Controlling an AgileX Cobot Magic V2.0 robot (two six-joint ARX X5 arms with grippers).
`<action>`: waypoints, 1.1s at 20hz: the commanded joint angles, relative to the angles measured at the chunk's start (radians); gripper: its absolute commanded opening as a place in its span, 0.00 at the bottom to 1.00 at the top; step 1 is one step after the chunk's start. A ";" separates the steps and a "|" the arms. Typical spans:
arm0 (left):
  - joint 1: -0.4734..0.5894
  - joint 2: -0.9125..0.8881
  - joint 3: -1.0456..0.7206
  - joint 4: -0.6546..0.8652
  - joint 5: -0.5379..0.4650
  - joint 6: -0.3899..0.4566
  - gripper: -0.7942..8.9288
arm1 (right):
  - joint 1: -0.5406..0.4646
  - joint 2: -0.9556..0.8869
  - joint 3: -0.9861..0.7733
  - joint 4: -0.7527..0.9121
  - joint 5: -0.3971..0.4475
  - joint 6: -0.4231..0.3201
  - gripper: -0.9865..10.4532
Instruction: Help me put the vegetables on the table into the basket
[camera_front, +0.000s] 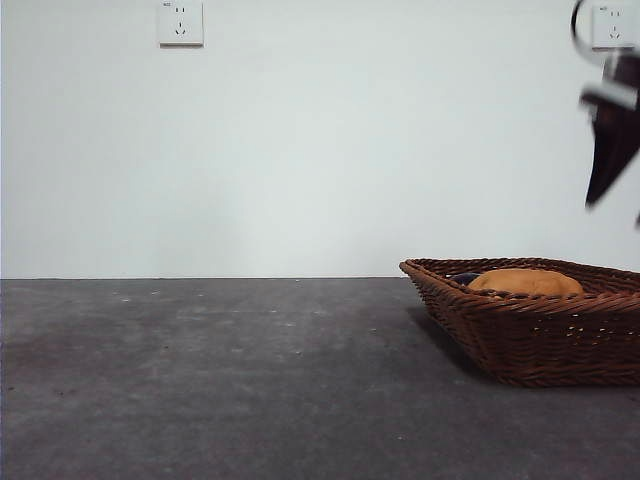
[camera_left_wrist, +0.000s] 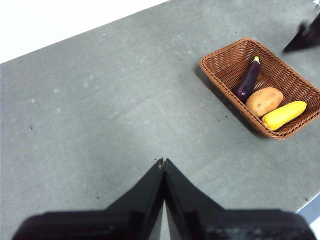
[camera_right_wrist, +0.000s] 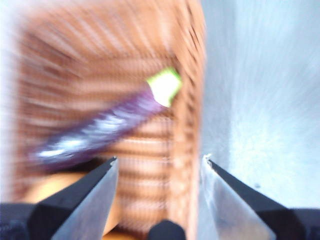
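Note:
The reddish-brown wicker basket (camera_front: 530, 320) stands at the right of the dark grey table (camera_front: 220, 380). In the left wrist view the basket (camera_left_wrist: 222, 62) holds a purple eggplant (camera_left_wrist: 247, 80), the orange-brown potato (camera_left_wrist: 263, 101) and the yellow corn-like piece (camera_left_wrist: 283, 114). From the front only the potato (camera_front: 525, 281) and a bit of the eggplant show above the rim. My right gripper (camera_right_wrist: 159, 162) is open and empty, above the basket over the eggplant (camera_right_wrist: 100, 130); it shows as a dark blurred shape (camera_front: 610, 140) at the top right. My left gripper (camera_left_wrist: 163, 162) is shut and empty, high over the table.
A white wall with two power sockets (camera_front: 180, 22) stands behind the table. The table's near edge (camera_left_wrist: 310, 205) shows in the left wrist view. The right wrist view is blurred by motion.

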 joint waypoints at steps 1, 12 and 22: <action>0.003 -0.003 0.003 -0.002 0.012 0.012 0.07 | 0.005 -0.094 0.043 -0.163 -0.003 -0.019 0.33; 0.003 -0.003 0.003 -0.008 0.013 0.012 0.07 | 0.132 -0.424 0.058 -0.587 -0.004 -0.085 0.13; 0.003 -0.003 0.003 -0.022 0.012 0.012 0.07 | 0.155 -0.470 0.058 -0.587 -0.002 -0.075 0.08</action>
